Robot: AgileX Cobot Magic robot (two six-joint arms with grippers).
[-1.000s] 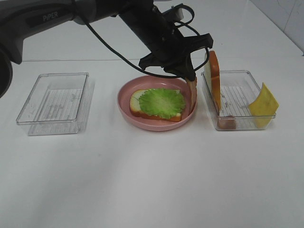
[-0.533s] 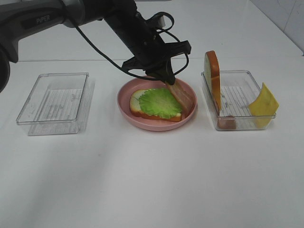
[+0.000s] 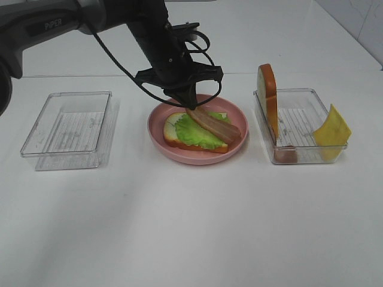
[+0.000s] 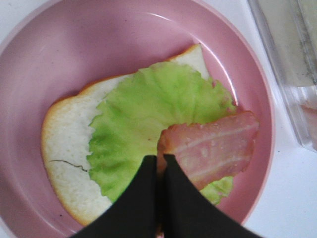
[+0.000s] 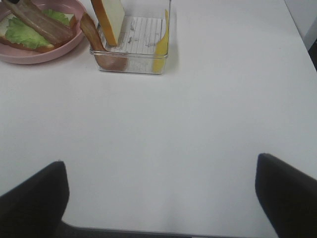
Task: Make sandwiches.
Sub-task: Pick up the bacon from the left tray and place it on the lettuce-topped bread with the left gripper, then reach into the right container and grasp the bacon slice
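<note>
On the pink plate [image 3: 160, 136] lies a bread slice [image 3: 172, 124] with green lettuce [image 3: 192, 131] on it. My left gripper [image 3: 189, 109] is shut on one end of a brown bacon strip [image 3: 214, 124] that lies across the lettuce. In the left wrist view the fingers [image 4: 142, 193] pinch the bacon [image 4: 213, 146] over the lettuce [image 4: 143, 124]. The second bread slice [image 3: 267, 95] leans upright in the right clear tray [image 3: 302, 156], with a yellow cheese square [image 3: 331, 127] and another bacon strip [image 5: 89, 29]. My right gripper [image 5: 161, 198] is open over bare table.
An empty clear tray [image 3: 69, 130] stands at the left. The white table [image 3: 191, 227] spreads in front of the plate and trays. The left arm and its cables [image 3: 143, 36] reach over the plate from the back left.
My left gripper has carried the bacon strip from the plate's right rim leftward and down, and the strip now lies across the lettuce.
</note>
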